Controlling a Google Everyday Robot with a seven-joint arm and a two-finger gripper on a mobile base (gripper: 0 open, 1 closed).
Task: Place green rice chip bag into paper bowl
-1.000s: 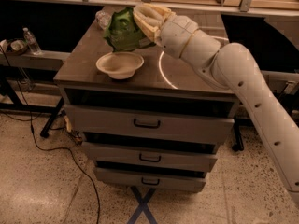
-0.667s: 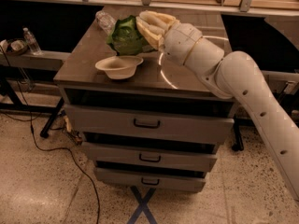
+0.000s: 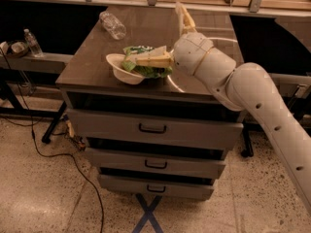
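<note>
The green rice chip bag lies in the paper bowl, near the front edge of the cabinet top, with its right end over the bowl's rim. My gripper is right at the bowl, with the jaws spread wide. One tan finger lies flat across the top of the bag. The other finger points up and away from it. The fingers are not closed on the bag.
A clear plastic bottle lies at the back left of the brown top of the drawer cabinet. A small bottle stands on a low shelf at the left. Cables run over the floor at the left. A blue tape cross marks the floor.
The bag was held up behind the bowl; it has come down and forward into the bowl. The gripper has gone from closed on the bag to spread open.
</note>
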